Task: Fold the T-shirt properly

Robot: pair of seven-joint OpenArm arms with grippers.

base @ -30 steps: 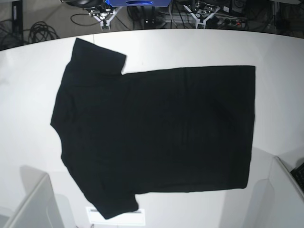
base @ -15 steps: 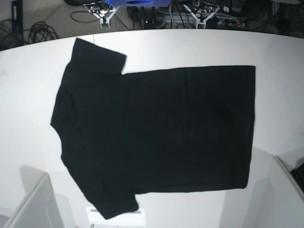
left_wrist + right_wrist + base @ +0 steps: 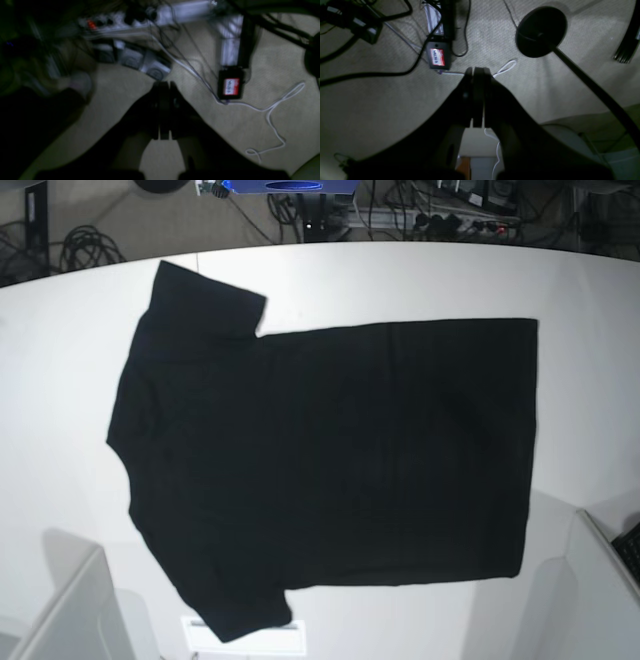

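Both claws pinched closed, empty: left gripper (image 3: 163,110), right gripper (image 3: 477,97) over floor. T-shirt (image 3: 330,455) flat, unfolded on table (image 3: 60,360), ready for folding.

We see the shirt (image 3: 330,460) lying flat over most of the table (image 3: 60,380), so nothing stands up across the middle. Bare table rings it: wide at 9 o'clock, narrower strips at 12 and 3. Two raised grey panels block the near corners, one at 7 o'clock (image 3: 70,610), one at 5 o'clock (image 3: 600,590). Cables (image 3: 85,245) crowd the floor beyond 12 o'clock.
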